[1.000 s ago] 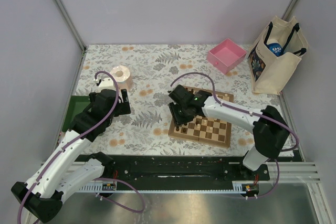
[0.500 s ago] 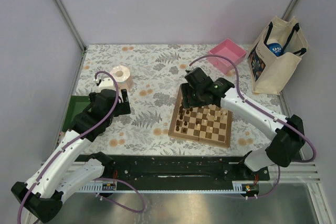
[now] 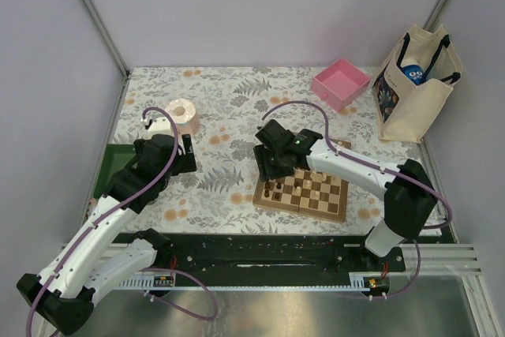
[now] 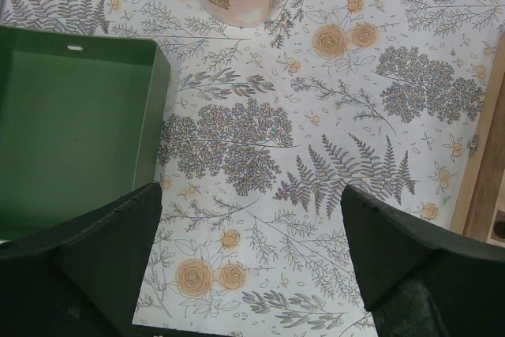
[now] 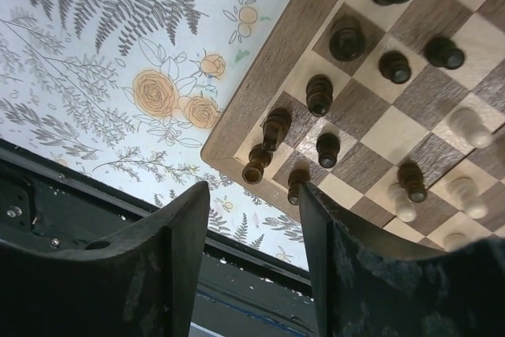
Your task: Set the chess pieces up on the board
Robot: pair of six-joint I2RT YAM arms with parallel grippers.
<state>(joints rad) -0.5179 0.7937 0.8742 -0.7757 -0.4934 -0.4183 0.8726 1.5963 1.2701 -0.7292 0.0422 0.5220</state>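
At the near-left corner of the board (image 5: pixel 264 76), I read the right gripper (image 5: pixel 252 195) as parted and empty. Dark chess pieces (image 5: pixel 319 94) stand upright just beyond it. The left gripper (image 4: pixel 251 219), likewise parted, hangs well apart.

Both arms: white tube links, chunky black joint housings. Left arm (image 3: pixel 95 234), lower left of top view, w/ lilac cable running along it. Right arm (image 3: pixel 351 167) same build, lilac cable (image 3: pixel 293 102) arcing over wrist, small green LED (image 3: pixel 297 141) lit on black wrist block. Left gripper (image 4: pixel 251 195) & right gripper (image 5: pixel 252 191): matte black wedge fingers, faintly grainy. Bases on black rail (image 3: pixel 260 254), bottom centre.
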